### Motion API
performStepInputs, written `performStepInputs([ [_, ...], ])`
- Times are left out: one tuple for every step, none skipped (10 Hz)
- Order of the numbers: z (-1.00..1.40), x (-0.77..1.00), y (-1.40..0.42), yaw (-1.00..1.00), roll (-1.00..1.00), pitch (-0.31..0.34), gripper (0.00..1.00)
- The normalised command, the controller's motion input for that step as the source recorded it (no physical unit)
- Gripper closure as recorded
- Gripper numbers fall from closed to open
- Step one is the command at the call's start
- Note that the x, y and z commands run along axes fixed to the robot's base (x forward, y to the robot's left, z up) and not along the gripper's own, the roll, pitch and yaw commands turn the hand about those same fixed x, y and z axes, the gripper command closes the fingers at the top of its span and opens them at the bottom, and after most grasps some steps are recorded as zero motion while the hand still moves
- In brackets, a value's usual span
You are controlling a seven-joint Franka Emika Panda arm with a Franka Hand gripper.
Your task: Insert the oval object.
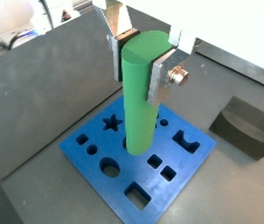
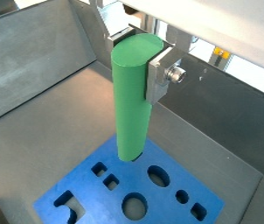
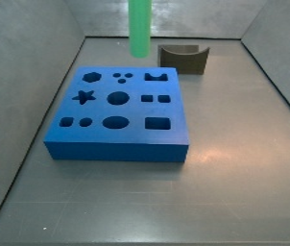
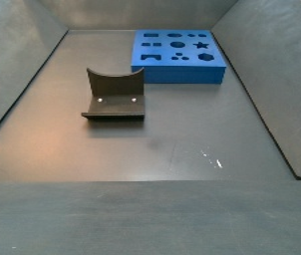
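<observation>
My gripper (image 1: 141, 68) is shut on the top of the oval object (image 1: 141, 114), a long, smooth, bright green peg. Its silver fingers (image 1: 160, 79) clamp the peg on two sides. Both wrist views show this; in the other one the gripper (image 2: 135, 63) holds the peg (image 2: 131, 114) upright. The peg's lower end hangs above the middle of the blue block (image 1: 181, 160) with several shaped holes and is in no hole. In a side view the peg (image 3: 138, 27) hangs above the block's (image 3: 115, 149) far edge, with the gripper out of frame.
A dark grey curved block (image 3: 183, 58) stands on the floor beside the blue block and also shows in a wrist view (image 1: 249, 127). Another side view shows the curved block (image 4: 115, 95) and the blue block (image 4: 180, 77). Grey walls enclose the floor.
</observation>
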Motion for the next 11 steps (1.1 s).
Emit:
performStepInputs([
  [-0.55, -0.12, 0.00, -0.91, -0.17, -0.074, 1.00],
  [-0.55, -0.11, -0.02, -0.91, -0.14, -0.073, 1.00],
  [-0.60, -0.14, -0.01, -0.92, -0.13, -0.101, 1.00],
  [-0.57, -0.19, -0.05, -0.87, -0.11, -0.107, 1.00],
  [-0.35, -0.25, -0.11, -0.81, -0.02, -0.073, 1.00],
  [0.00, -0.11, -0.10, -0.91, 0.04, 0.000, 1.00],
  [0.00, 0.00, -0.11, -1.00, 0.06, 0.000, 1.00],
  [0.00, 0.00, -0.09, -1.00, 0.06, 0.000, 1.00],
  [0.00, 0.00, -0.07, -1.00, 0.07, 0.000, 1.00],
  [-0.02, 0.00, -0.06, -1.00, 0.05, 0.000, 1.00],
  [-0.19, 0.00, -0.04, -1.00, 0.00, 0.000, 1.00],
])
